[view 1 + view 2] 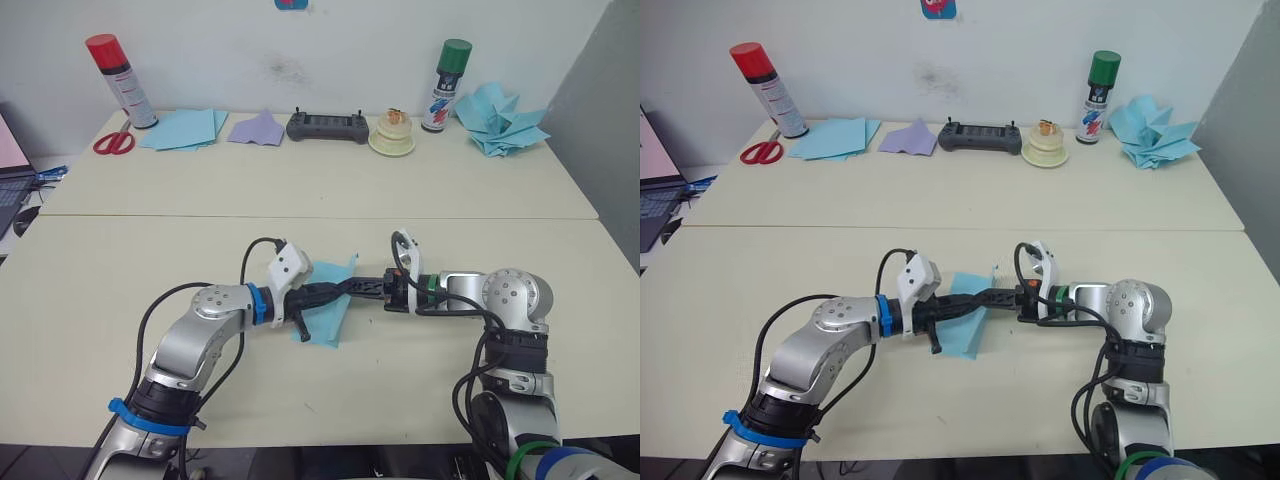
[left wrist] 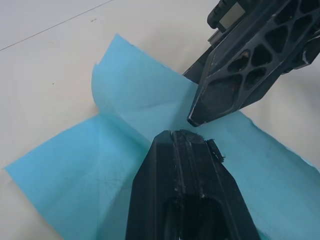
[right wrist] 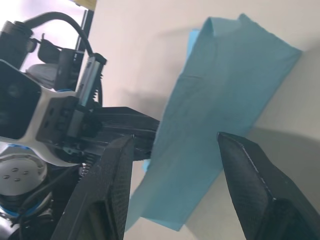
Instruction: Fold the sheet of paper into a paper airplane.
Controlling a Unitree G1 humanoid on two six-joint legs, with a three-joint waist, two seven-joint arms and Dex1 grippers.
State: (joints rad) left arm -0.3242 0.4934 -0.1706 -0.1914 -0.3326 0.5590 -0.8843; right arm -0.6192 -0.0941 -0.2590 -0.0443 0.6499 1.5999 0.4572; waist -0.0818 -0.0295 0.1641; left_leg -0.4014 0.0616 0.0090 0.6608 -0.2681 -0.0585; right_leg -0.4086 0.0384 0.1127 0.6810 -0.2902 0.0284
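Note:
The sheet of paper (image 1: pixel 327 312) is light blue and creased, and lies near the table's front middle with one flap (image 2: pixel 131 85) raised. My left gripper (image 1: pixel 338 291) reaches in from the left, shut on the sheet of paper at the base of that raised flap, where its fingertips (image 2: pixel 182 137) press together. My right gripper (image 1: pixel 356 288) comes from the right, tip to tip with the left one. It is open, with its fingers (image 3: pixel 116 175) spread to either side of the paper's raised face (image 3: pixel 215 95) and not touching it.
Along the far edge stand a red spray can (image 1: pixel 120 80), scissors (image 1: pixel 113 143), a flat stack of blue sheets (image 1: pixel 185 128), a lilac paper piece (image 1: pixel 258 128), a black controller (image 1: pixel 327 127), a cream round object (image 1: pixel 392 137), a green-capped can (image 1: pixel 447 85) and a heap of crumpled blue paper.

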